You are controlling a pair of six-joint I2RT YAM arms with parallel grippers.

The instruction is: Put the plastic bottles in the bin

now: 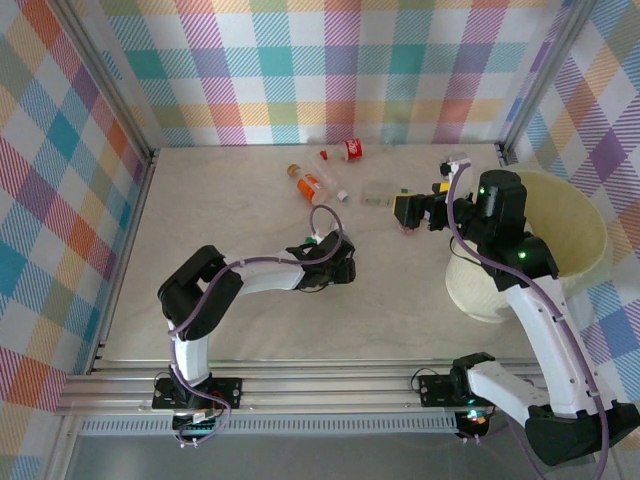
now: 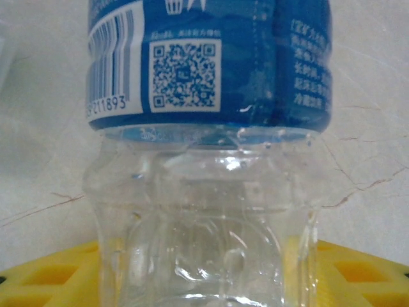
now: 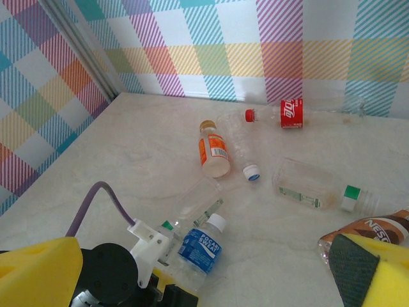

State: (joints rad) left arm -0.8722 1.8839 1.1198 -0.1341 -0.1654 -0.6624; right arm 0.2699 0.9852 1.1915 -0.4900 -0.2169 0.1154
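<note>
Clear plastic is slick: your left gripper (image 2: 204,284) flanks the blue bottle (image 2: 211,64), pinch can't be told; squeezed off-centre it could squirt free. Your right gripper (image 1: 408,212) gapes.

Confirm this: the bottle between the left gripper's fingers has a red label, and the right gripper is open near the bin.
Wrong on the colour: the left wrist view shows the bottle between the left gripper's fingers has a blue label. The right gripper is open near the bin, as stated.

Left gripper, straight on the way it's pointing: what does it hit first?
The blue-labelled clear bottle, already between the left gripper's yellow fingers; any advance likely pushes it at once.
</note>
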